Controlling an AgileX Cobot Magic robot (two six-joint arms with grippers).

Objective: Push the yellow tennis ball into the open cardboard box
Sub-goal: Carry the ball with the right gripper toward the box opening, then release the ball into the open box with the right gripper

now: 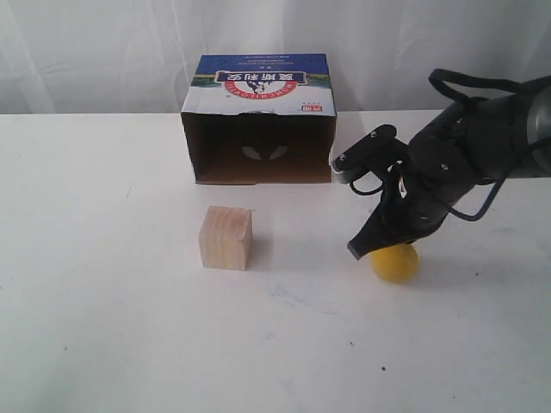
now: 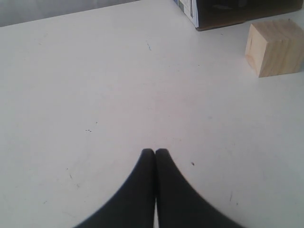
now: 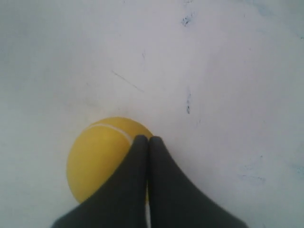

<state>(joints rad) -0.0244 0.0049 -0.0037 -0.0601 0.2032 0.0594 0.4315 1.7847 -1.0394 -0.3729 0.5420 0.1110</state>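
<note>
The yellow tennis ball (image 1: 396, 262) rests on the white table at the right, partly under my right gripper (image 1: 358, 250). In the right wrist view the ball (image 3: 97, 154) lies just behind and beside the gripper (image 3: 147, 139), whose fingers are pressed together with nothing between them. The open cardboard box (image 1: 258, 120) lies on its side at the back centre, its dark opening facing the front. My left gripper (image 2: 155, 152) is shut over bare table and does not show in the exterior view.
A pale wooden cube (image 1: 225, 238) stands in front of the box, left of the ball, and appears in the left wrist view as the cube (image 2: 275, 47) next to the box corner (image 2: 237, 12). A white curtain hangs behind the table.
</note>
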